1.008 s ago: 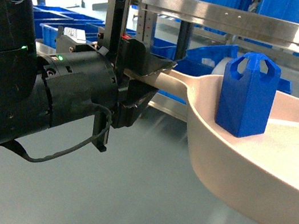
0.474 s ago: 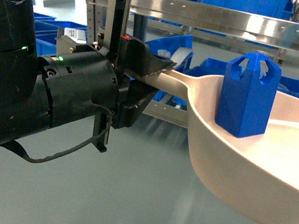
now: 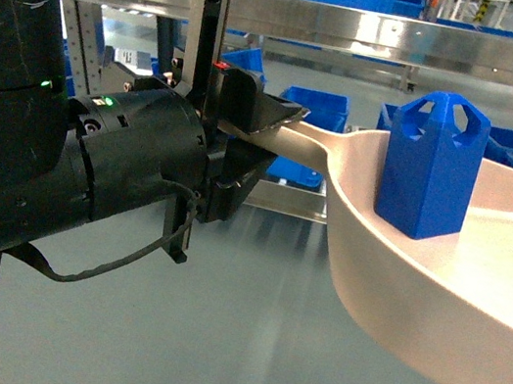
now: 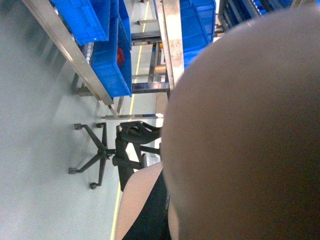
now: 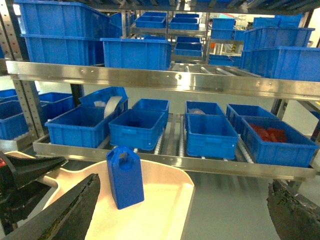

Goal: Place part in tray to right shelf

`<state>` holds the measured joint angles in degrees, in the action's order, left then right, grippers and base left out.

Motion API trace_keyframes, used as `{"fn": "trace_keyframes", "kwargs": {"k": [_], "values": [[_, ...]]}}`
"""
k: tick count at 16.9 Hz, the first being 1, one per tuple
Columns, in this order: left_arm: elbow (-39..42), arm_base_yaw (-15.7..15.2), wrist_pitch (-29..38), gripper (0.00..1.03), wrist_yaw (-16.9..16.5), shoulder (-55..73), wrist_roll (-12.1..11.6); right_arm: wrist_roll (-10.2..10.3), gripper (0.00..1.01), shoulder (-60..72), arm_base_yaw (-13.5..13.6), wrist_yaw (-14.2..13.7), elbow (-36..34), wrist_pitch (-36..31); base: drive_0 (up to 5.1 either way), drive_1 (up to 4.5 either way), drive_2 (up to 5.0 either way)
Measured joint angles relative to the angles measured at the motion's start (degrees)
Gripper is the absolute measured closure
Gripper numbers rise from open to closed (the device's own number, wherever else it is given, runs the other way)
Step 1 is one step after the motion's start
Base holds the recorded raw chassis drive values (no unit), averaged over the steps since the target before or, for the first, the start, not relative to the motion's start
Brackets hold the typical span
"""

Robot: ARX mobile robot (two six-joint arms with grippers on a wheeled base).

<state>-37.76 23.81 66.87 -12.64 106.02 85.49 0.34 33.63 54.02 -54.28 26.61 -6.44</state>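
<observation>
Part (image 3: 432, 165) upright, loose in tray (image 3: 478, 291), near handle end. Left gripper (image 3: 266, 126) pinching tray's flat handle. Right gripper (image 5: 185, 210) spread, empty. Likely light rigid plastic, smooth: apt to slide or tip; best pinched across flat sides.

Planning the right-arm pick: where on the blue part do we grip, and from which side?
Grip the part across its flat side walls, below the arched cut-outs, coming from above. It stands upright and free in the tray, whose raised rim blocks a low sideways approach.
</observation>
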Motion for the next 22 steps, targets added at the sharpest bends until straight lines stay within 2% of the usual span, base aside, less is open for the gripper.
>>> {"fn": "trace_keyframes", "kwargs": {"k": [18,22], "values": [[0.00,-0.07,-0.02,0.87,0.15,0.00,0.00,0.00,0.03,-0.31,0.00,0.02,0.00,0.02,-1.6,-1.65,-1.6],[0.00,-0.07,0.15,0.87,0.04,0.00,0.02,0.00,0.03,-0.31,0.00,0.02,0.00,-0.04,0.0,0.00,0.0]]}}
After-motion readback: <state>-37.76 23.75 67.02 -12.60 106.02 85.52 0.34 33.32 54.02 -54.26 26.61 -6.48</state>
